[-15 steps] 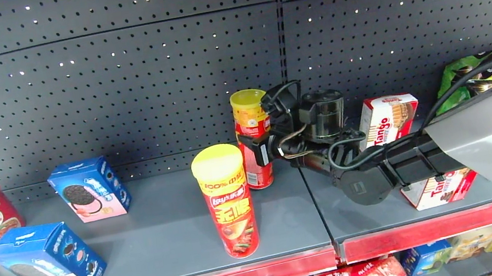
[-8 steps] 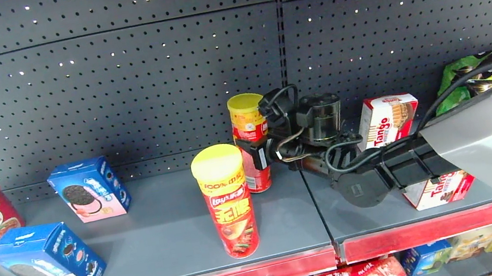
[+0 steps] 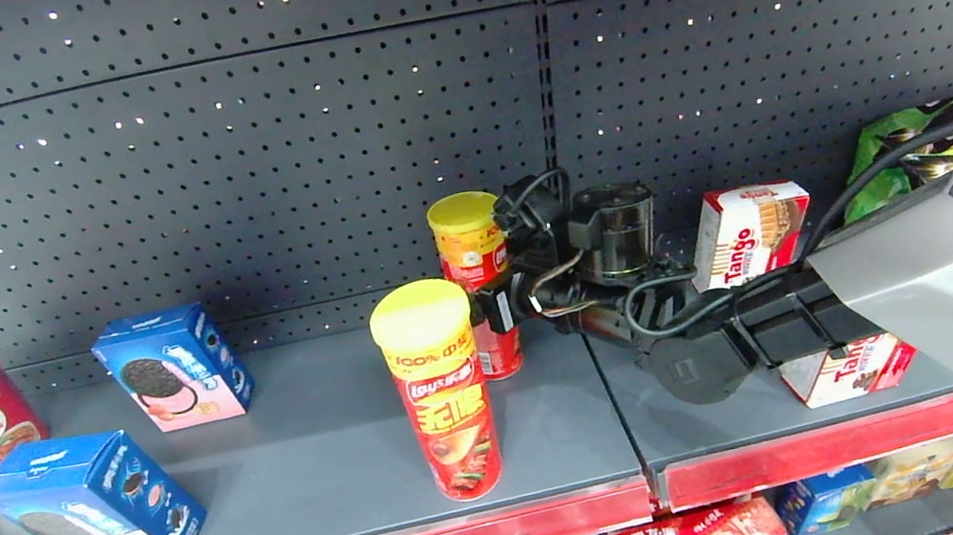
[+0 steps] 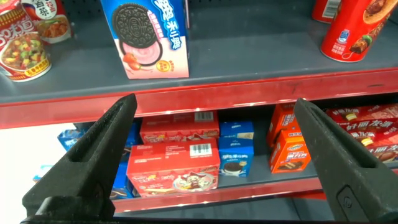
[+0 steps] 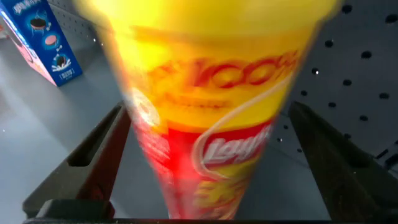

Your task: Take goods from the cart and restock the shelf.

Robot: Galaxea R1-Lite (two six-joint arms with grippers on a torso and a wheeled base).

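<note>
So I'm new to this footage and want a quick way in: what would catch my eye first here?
The right gripper releases a yellow-lidded red chip can mid-shelf, just behind a matching can that stands near the front edge. Blue cookie boxes sit to the left and wafer boxes to the right.
</note>
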